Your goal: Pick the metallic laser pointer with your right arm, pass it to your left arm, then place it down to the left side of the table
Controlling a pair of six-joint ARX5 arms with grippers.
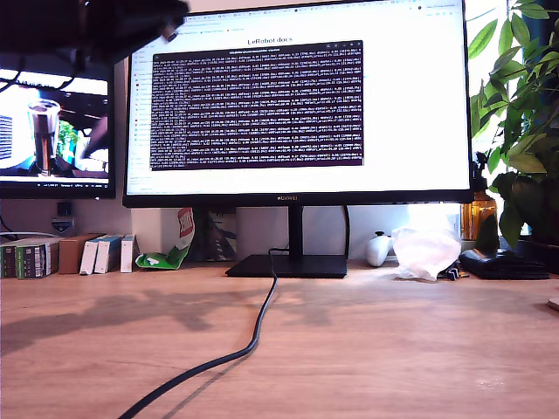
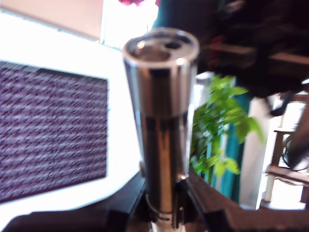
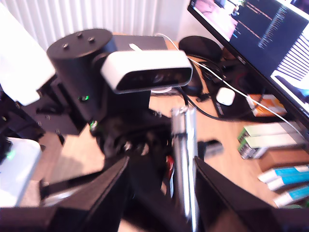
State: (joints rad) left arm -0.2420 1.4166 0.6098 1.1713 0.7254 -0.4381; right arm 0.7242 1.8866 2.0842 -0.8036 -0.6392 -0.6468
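Observation:
The metallic laser pointer (image 2: 161, 121) fills the first wrist view as a shiny silver cylinder, standing straight out from my first gripper (image 2: 164, 205), which is shut on its lower end. In the second wrist view the laser pointer (image 3: 183, 154) lies between the two dark fingers of my second gripper (image 3: 161, 174). That gripper is open around it, and the shaft sits close to one finger (image 3: 217, 198). The first arm, carrying a white camera (image 3: 145, 72), faces my second gripper. In the exterior view, a dark blurred arm (image 1: 87, 26) hangs high at the left above the table (image 1: 393, 349).
A large monitor (image 1: 297, 96) stands at the back on its black base, and a black cable (image 1: 236, 349) runs across the wood toward the front. Small boxes (image 1: 96, 253) sit at the exterior view's left. A white crumpled bag (image 1: 425, 251) and a plant (image 1: 524, 122) are at its right.

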